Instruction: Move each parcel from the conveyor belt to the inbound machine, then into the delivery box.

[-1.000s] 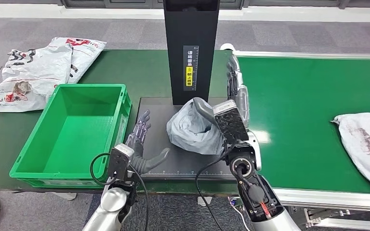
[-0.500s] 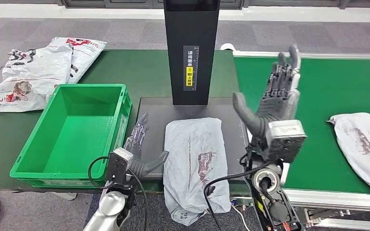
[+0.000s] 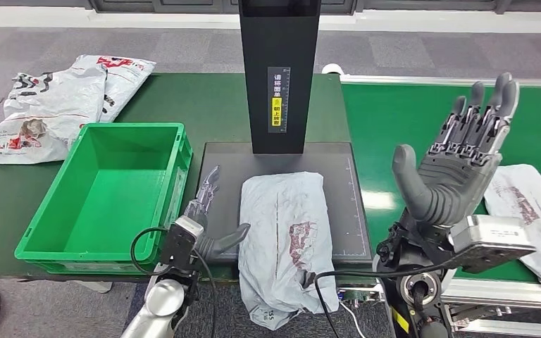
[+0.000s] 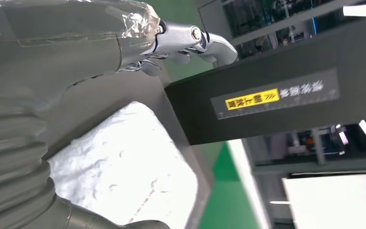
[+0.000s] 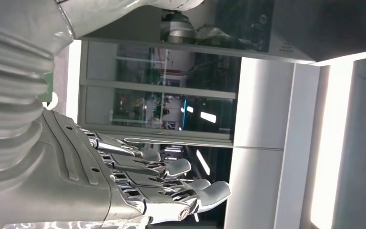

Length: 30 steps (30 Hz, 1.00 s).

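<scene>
The right hand (image 3: 458, 179) has swung from frame centre to the right, fingers wide and empty; the parcel (image 3: 285, 239) now lies flat, hanging over the scanner plate's front edge; the left hand (image 3: 208, 218) stays spread.

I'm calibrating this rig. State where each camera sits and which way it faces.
Head view: high on the body, looking down at the black scan plate, grey parcel and green crate; both arms show.
Left wrist view: behind the open left hand, facing the parcel and black tower, both also in the head view.
Right wrist view: behind the raised, open right hand, facing glass walls.
</scene>
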Available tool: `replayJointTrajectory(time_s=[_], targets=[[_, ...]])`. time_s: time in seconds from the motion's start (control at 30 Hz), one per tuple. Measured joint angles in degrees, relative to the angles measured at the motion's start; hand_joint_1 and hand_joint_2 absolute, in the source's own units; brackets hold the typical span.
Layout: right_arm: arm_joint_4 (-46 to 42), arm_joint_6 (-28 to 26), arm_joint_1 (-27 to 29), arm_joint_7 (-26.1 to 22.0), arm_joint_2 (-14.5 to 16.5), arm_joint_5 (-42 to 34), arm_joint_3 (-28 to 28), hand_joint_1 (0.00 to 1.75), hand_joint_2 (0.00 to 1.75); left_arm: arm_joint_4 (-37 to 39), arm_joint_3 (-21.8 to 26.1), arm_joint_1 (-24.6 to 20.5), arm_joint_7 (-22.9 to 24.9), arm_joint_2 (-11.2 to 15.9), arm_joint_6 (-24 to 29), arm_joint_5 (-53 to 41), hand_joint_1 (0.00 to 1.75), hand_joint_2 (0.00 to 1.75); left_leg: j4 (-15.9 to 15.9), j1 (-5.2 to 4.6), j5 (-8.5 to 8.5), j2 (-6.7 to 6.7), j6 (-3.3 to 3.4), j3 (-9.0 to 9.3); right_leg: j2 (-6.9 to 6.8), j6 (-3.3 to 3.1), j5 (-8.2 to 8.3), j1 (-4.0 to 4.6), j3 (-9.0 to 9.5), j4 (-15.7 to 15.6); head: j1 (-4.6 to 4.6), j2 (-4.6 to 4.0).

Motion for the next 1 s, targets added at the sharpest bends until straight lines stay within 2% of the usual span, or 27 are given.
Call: replayJointTrajectory(time_s=[0.3, 0.47, 0.73, 1.0], targets=[[-0.41, 2.18, -0.43, 0.54, 0.10, 0.59, -0.34, 0.00, 1.75, 8.28, -3.57, -5.90, 1.86, -0.33, -1.44, -15.02, 0.00, 1.75, 0.01, -0.01, 0.00, 0.00, 0.00, 0.00, 0.00, 0.01, 0.01, -0.01, 0.01, 0.00, -0.01, -0.01], [-0.39, 2.43, -1.04, 0.73, 0.31, 0.58, -0.34, 0.00, 1.75, 14.75, -6.08, -9.12, 1.85, -1.46, -1.82, -16.67, 0.00, 1.75, 0.01, -0.01, 0.00, 0.00, 0.00, 0.00, 0.01, 0.01, 0.02, -0.01, 0.01, 0.00, -0.01, 0.01], [-0.37, 2.51, -1.21, 0.86, 0.33, 0.49, -0.34, 0.00, 1.75, 20.35, -7.52, -11.93, 1.86, -2.65, -1.67, -18.65, 0.00, 1.75, 0.00, 0.00, 0.00, -0.01, 0.00, -0.01, -0.01, 0.01, 0.01, 0.00, 0.00, 0.00, 0.00, 0.02], [-0.32, 2.60, -1.95, 1.70, 1.08, 0.73, -0.34, 0.00, 1.75, 32.69, -12.21, -18.81, 2.88, -6.62, 0.22, -22.82, 0.00, 1.75, 0.03, -0.03, 0.01, -0.02, 0.01, -0.01, -0.02, 0.06, 0.06, -0.04, 0.04, 0.00, 0.00, 0.01]])
